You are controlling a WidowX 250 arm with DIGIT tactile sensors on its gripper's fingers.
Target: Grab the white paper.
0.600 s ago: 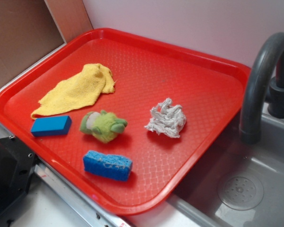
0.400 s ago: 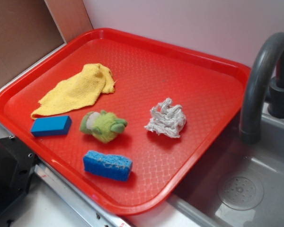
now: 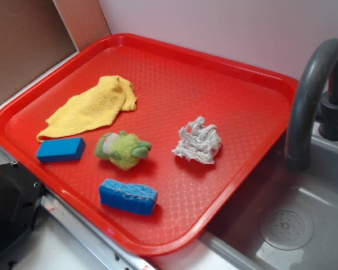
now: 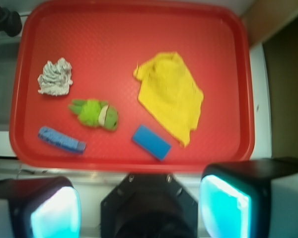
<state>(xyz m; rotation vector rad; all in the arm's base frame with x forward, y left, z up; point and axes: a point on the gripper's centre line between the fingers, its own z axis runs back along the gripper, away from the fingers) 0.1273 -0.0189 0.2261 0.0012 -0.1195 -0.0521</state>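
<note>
The gripper [image 4: 139, 208] hangs high above the red tray [image 4: 233, 59], its 2 fingers [image 4: 223, 208] spread wide and holding nothing. On the tray the white paper [image 3: 198, 142] lies alone, beside the green plush toy [image 3: 124, 149], well apart from the yellow cloth [image 3: 93, 107].

The two cyan-padded gripper [image 4: 139, 208] fingers are standing wide apart, high over a red plastic tray [image 4: 238, 89]. On it are lying a crumpled white paper wad [image 4: 55, 78], a green plush toy [image 4: 95, 113], a textured blue sponge [image 4: 61, 140], a smooth blue block [image 4: 151, 142] and a yellow knitted cloth [image 4: 173, 96].
</note>
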